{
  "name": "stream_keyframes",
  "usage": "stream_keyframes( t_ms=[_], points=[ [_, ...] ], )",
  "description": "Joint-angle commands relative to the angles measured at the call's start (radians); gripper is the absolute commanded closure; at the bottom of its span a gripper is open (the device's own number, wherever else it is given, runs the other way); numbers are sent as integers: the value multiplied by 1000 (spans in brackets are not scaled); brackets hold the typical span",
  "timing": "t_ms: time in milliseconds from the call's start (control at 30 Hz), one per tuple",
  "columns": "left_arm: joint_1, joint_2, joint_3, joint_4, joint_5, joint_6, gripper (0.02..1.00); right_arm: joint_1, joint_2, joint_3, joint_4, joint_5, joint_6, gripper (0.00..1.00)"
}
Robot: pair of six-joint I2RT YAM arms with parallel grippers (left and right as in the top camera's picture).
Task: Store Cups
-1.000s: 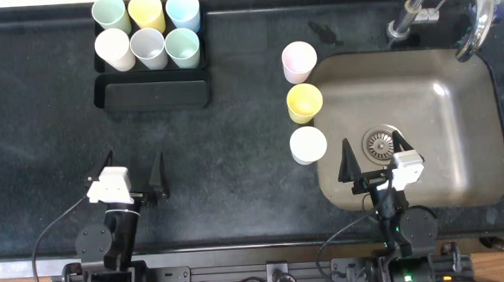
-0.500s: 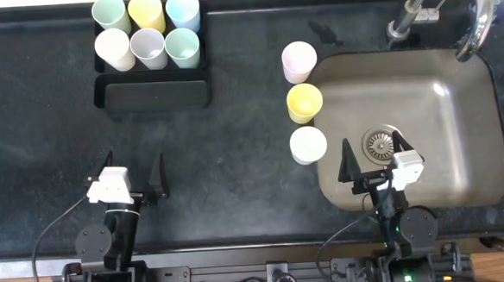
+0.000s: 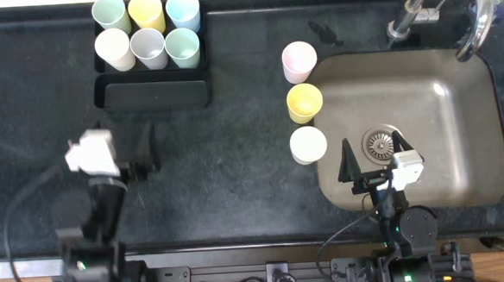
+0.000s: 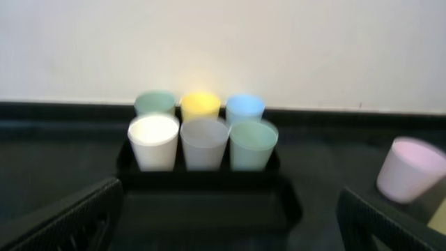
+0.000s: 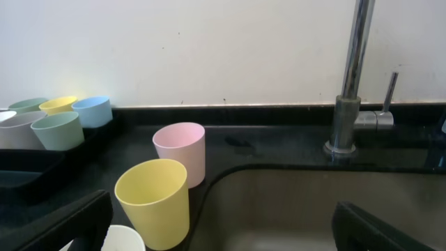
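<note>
Left gripper (image 4: 228, 202) off the mark, jaws spread wide and empty!

It has just lifted and swung toward 12 o'clock, and now faces the black tray (image 3: 153, 96): empty front trough nearest, its long axis running 9 to 3, six stored cups (image 3: 149, 47) upright behind. Right gripper (image 3: 372, 152) hasn't budged over the sink (image 3: 439, 88), fingers apart, nothing held. Out at 2 o'clock from that lifted arm, the white cup (image 3: 307, 145), yellow cup (image 3: 304, 102) and pink cup (image 3: 299, 62) sit untouched at the sink's left edge, lined up 6 to 12, mouths up, long axes vertical. Looks like the opening move only; all three still need storing.
</note>
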Motion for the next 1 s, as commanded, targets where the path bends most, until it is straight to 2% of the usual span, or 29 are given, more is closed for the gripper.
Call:
stream_keyframes(
  t_ms=[33,267,467,567,767,1000],
  points=[
    [-35,266,286,-53,77,-7,18,-1,-11,-13,5,0,4,5],
    [-189,664,780,-348,38,-5,18,-1,-11,-13,5,0,4,3],
    [-374,922,1118,-605,-180,-129,18,-1,-11,-13,5,0,4,3],
    [-459,1020,1231,-680,-243,-205,20,-1,-11,-13,5,0,4,3],
    [-571,1164,1349,-757,-249,-377,18,-1,-11,-13,5,0,4,3],
    [-620,1320,1497,-890,-250,-452,18,-1,-11,-13,5,0,4,1]
  ],
)
